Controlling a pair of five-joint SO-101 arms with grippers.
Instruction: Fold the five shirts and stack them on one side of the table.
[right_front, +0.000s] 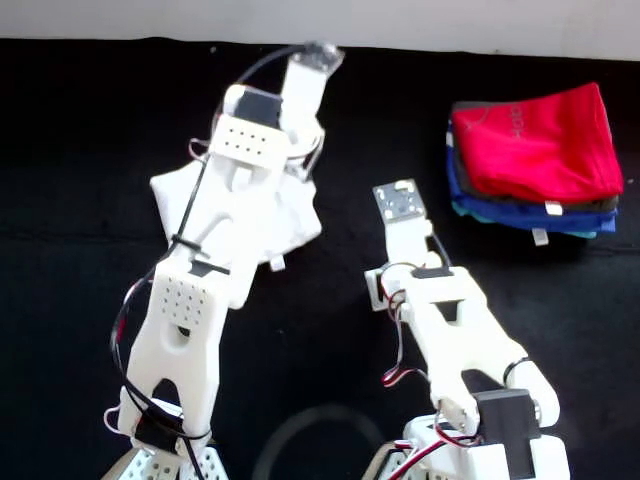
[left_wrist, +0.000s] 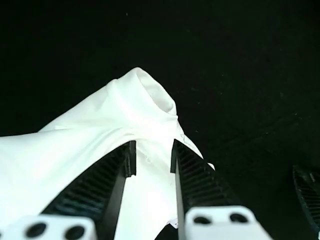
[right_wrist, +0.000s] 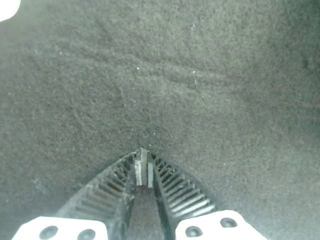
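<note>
- the rumpled white fabric shirt (right_front: 290, 215) lies on the black cloth-covered counter (right_front: 80, 150), left of the middle and partly under your left arm (right_front: 200, 290).
- expect it to be light, limp and easy to crease. it probably won't slip out of a grip, but it will sag and bunch wherever it isn't supported.
- take it by an edge or a corner such as a hem, shoulder or sleeve end, not by the loose middle, so the fold line stays straight.
- your left tool (left_wrist: 151, 157) is partly open above the shirt and holds nothing. white cloth lies below the parted jaws and shows in the gap between them.
- the left arm stretches forward over the shirt, with its wrist angled towards the counter's far edge.
- your right tool (right_wrist: 144, 167) is closed tip to tip, holds nothing and hangs low over bare counter.
- the right arm (right_front: 450, 320) is drawn in near the middle, apart from the white shirt.
- the stack of folded shirts (right_front: 535, 150), red on top of blue, teal and dark layers, sits at the far right. it looks like four are done and the white one is the last.
</note>
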